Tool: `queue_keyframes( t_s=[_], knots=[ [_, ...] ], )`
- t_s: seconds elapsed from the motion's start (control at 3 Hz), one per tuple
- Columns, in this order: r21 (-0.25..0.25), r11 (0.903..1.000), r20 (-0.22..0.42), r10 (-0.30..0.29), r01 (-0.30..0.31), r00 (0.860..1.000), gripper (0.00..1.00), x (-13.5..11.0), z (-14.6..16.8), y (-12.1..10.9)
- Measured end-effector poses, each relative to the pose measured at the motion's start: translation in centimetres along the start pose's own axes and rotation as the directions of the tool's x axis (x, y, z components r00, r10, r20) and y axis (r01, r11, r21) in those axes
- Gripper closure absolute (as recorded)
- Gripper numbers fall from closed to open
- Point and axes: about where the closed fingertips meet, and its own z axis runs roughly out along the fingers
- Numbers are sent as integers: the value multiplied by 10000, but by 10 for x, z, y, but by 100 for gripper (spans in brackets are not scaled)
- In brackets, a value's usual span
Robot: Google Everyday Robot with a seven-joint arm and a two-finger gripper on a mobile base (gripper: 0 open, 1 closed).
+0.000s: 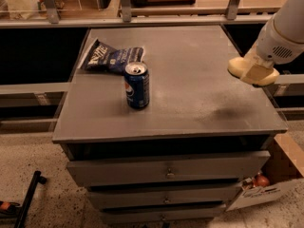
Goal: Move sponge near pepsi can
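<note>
Standing upright on the grey desk, the pepsi can has a dark blue chip bag lying flat just behind it. A cardboard box on the floor beside the drawers holds reddish items. The white arm slants down from upper right, its tool clenched on the sponge, raised over the desk's right edge, well apart from the can.

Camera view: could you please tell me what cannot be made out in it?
All in the camera view:
- The end effector holds the sponge above the table's right edge; its arm is cut off by the frame.
- sponge: top hidden by the end effector.
- chip bag: lettering too blurred to read.
- box, lower right: cut off by the frame, contents unclear.
</note>
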Motion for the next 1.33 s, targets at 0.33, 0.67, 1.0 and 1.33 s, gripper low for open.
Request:
queue_keyframes(
  t_s=[0.33,0.67,1.0,1.33],
  knots=[
    [473,9973,179,-565,556,9982,100,-23,-19,-1],
    [738,9903,337,-1202,1175,9922,100,-49,-25,1],
    [922,9808,567,-1776,1719,9825,100,-72,-25,5],
    [1146,9704,863,-2230,2127,9710,100,-88,-25,11]
  ],
)
